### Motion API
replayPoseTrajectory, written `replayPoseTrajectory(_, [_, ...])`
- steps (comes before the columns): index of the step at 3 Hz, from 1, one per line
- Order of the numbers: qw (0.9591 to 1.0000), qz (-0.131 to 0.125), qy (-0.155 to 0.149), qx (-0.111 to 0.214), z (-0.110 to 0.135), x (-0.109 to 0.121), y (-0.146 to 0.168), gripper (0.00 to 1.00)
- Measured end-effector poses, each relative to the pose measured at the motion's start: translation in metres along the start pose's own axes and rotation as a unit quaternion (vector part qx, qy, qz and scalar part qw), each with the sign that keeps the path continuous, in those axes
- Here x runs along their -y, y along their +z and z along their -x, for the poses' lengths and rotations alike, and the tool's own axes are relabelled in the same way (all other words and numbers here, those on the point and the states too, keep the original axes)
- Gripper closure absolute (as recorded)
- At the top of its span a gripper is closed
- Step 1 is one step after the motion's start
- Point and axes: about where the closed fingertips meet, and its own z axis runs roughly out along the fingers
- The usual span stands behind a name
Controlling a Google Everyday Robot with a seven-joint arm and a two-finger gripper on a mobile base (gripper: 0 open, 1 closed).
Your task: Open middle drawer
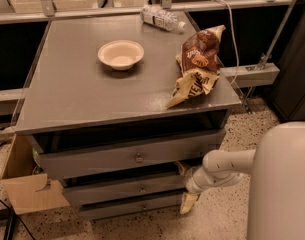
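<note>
A grey cabinet has three stacked drawers. The middle drawer point(117, 190) is a shallow grey front with a small round knob point(142, 189) at its centre, and it looks closed. The top drawer point(127, 156) above it sticks out a little. The slim bottom drawer point(127, 207) is below it. My gripper point(185, 186) is at the right end of the middle drawer, right of its knob. One tan finger point(181, 167) points up and the other finger point(188, 204) points down, apart from each other and holding nothing.
The cabinet top point(72, 94) holds a white bowl point(121, 54), a brown snack bag point(198, 64) near the right front corner and a lying plastic bottle point(162, 18) at the back. A cardboard box point(27, 189) stands at the lower left. My white arm point(282, 184) fills the lower right.
</note>
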Motion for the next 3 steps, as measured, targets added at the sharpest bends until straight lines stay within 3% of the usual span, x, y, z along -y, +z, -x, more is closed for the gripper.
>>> replayPoseTrajectory(1, [0.9989,0.043,0.02,-0.003,0.006,-0.02,-0.009,0.0])
replayPoseTrajectory(3, [0.9956,0.086,0.036,-0.005,0.018,-0.049,-0.034,0.0])
